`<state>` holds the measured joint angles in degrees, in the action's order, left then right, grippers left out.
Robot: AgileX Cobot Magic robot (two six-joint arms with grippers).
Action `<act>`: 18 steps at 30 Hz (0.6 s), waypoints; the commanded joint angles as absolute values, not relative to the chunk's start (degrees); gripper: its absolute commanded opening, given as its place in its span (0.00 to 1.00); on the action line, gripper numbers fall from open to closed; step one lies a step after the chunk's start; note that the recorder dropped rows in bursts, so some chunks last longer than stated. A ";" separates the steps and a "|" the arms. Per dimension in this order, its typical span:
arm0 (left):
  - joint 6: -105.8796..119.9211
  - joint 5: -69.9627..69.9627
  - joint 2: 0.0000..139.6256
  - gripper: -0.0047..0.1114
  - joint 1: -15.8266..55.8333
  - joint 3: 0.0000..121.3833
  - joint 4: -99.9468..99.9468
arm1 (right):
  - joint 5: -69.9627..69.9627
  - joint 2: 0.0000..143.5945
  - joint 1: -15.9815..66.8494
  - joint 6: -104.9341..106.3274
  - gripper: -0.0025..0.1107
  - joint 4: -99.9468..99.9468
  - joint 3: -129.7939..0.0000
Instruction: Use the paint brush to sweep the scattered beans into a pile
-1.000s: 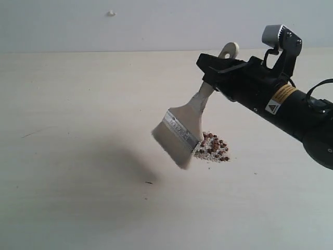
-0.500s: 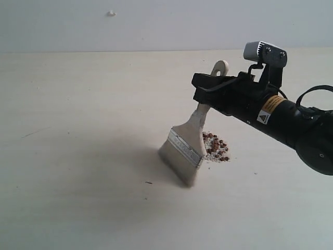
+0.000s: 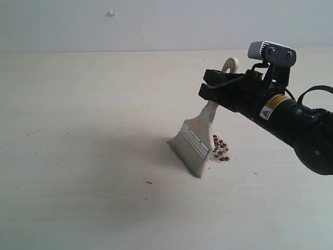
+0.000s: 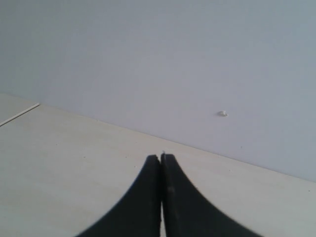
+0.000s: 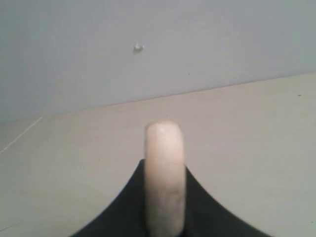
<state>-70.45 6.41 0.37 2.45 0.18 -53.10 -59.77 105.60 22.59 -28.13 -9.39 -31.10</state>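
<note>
Bristles of the paint brush [image 3: 199, 139] are now down on the table [image 3: 78, 156] in the exterior view, pressed against the pile [image 3: 220, 150]. A second ago the brush hung tilted in the air just beside that pile. It has since dropped and slid in, so less of the pile shows and the beans [image 3: 222, 146] sit tighter behind the ferrule. I judge this a closing stroke that packs the heap's edge, with the sweeping nearly done. One dark fleck [image 3: 149, 183] lies well apart from the pile, beyond the bristles, too small to tell if it is a bean. The right gripper [image 3: 212, 87] clamps the wooden handle above the pile, its jaws narrow around the wood and the holed end poking out past them. In the left wrist view the left gripper [image 4: 161, 163] has its two dark fingers pressed together with nothing between, over bare table with the pile out of sight. In the right wrist view the rounded handle end stands squeezed between the dark jaws, and the pile is hidden.
</note>
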 commanded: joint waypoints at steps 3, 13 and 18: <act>-70.64 6.46 0.00 0.04 2.30 0.00 -53.31 | -61.37 102.50 22.68 -27.60 0.02 -10.54 -31.27; -70.64 6.46 0.00 0.04 2.30 0.00 -53.31 | -54.27 91.12 22.68 -24.99 0.02 -5.85 -28.92; -70.64 6.46 0.00 0.04 2.30 0.00 -53.31 | -53.84 88.01 22.68 -13.52 0.02 8.90 -24.59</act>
